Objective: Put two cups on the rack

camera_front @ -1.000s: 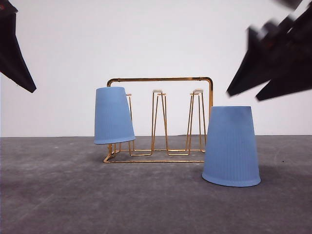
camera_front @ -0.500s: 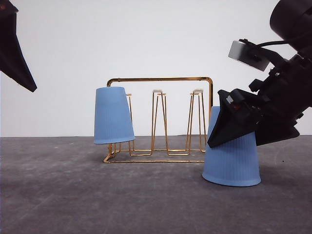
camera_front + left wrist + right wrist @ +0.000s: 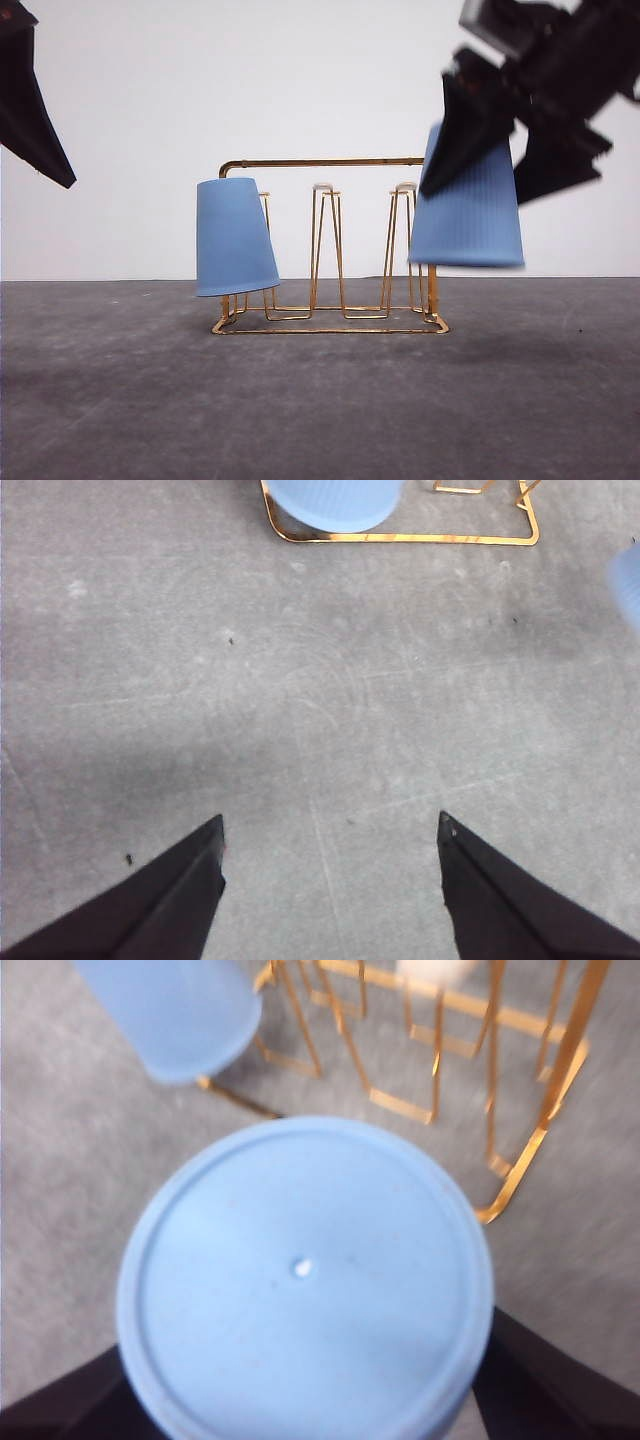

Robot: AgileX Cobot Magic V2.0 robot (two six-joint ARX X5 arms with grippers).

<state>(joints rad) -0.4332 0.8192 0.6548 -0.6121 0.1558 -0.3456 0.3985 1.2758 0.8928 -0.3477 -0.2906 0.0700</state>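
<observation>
So the gold wire rack (image 3: 380, 319) sits on the grey table (image 3: 320, 400), and one blue cup (image 3: 235, 237) is already hanging upside down on the prong at the rack's left end, tilted a bit, its rim clear of the table.

The right gripper (image 3: 490, 150) has its fingers clamped on either side of the second cup (image 3: 468, 205) and holds it upside down in the air, right in front of the rack's right end and well above the table. That cup covers the rack's right upright and sits just beside the right-hand prong (image 3: 404, 245). From the right wrist camera you're looking straight at the cup's flat closed base (image 3: 305, 1280), with the rack beyond it and the dark fingers (image 3: 545, 1380) hugging both sides.

The left gripper (image 3: 330, 870) is spread wide with nothing in it, hovering over bare table on the near side of the rack, well away from it.
</observation>
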